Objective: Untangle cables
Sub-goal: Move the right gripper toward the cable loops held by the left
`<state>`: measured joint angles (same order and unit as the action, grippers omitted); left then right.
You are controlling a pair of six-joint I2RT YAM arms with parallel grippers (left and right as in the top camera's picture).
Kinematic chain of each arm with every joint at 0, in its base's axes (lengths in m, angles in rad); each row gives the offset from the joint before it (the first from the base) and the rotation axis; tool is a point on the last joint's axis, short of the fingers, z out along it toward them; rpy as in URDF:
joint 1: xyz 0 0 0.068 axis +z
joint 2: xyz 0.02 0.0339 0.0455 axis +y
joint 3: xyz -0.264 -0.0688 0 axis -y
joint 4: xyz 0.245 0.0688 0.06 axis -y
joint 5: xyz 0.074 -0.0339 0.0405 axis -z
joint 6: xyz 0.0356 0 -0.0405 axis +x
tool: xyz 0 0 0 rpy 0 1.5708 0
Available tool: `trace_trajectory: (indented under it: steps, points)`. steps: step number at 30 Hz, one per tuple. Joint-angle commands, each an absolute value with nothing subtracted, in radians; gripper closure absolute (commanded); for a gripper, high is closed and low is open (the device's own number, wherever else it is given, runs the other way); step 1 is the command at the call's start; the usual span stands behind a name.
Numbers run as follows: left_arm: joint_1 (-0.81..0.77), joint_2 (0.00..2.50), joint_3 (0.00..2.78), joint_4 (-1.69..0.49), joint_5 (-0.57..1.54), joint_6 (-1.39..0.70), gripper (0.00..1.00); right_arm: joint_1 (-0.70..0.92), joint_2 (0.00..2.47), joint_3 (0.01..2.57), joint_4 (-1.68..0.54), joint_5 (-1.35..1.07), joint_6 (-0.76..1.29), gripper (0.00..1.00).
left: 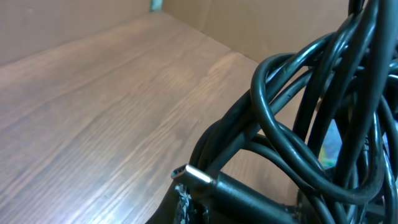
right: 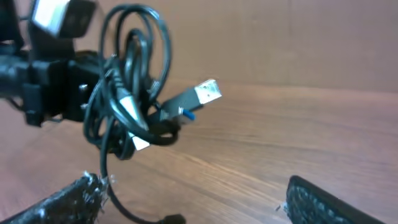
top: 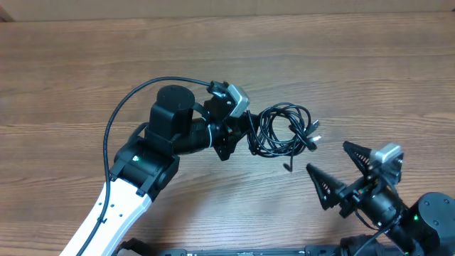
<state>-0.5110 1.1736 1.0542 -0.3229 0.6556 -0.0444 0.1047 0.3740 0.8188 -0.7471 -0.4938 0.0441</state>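
Cables [left: 298, 137]: thin black cords are seen looped over one another, close against the left wrist lens.
Small silver-tipped plug [left: 196, 176]: shown at the lower edge of that tangle, pointing left.
Bundle [top: 284, 131]: from overhead it is placed about midway between the far and near edges of the worktop, a little right of centre.
Worktop [top: 85, 71]: a wood-grained surface.
Left jaws: closed on the left side of the bundle, at the end of the left arm [top: 153, 153], which is stretched in from the near-left corner.
Height: in the right wrist view the loops are held up off the worktop.
Hanging cord [right: 109, 186]: trailed down from the loops to a small dark plug [right: 174, 219]; whether that plug touches the surface cannot be told.
Flat silver plug [right: 205, 93]: stuck out of the right side of the bundle, towards the right arm [top: 398, 206].
Right jaws: spread wide with nothing between them, pointed at the bundle and kept apart from it, near the near-right corner.
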Motion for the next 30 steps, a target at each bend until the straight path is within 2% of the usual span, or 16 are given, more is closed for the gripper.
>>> trace_trajectory:
  steps: [1,9,17,20,25,30]
  points:
    - [-0.514,1.150,1.058,-0.330,0.731,-0.060,0.96,0.101,0.372,0.845,-0.750,-0.607,-0.080,0.07]
    - [-0.514,1.150,1.058,-0.427,0.760,0.002,0.96,0.101,0.372,0.845,-0.793,-0.741,-0.233,0.16]
    - [-0.509,1.150,1.058,-0.439,0.756,0.166,0.96,0.101,0.372,0.845,-0.889,-0.772,-0.430,0.40]
    - [-0.509,1.150,1.058,-0.456,0.756,0.281,0.96,0.101,0.372,0.845,-0.889,-0.773,-0.429,0.41]
    - [-0.509,1.150,1.058,-0.458,0.761,0.294,0.96,0.101,0.372,0.845,-0.889,-0.773,-0.460,0.43]
    - [-0.510,1.150,1.058,-0.464,0.884,0.397,0.96,0.101,0.372,0.845,-0.888,-0.773,-0.474,0.44]
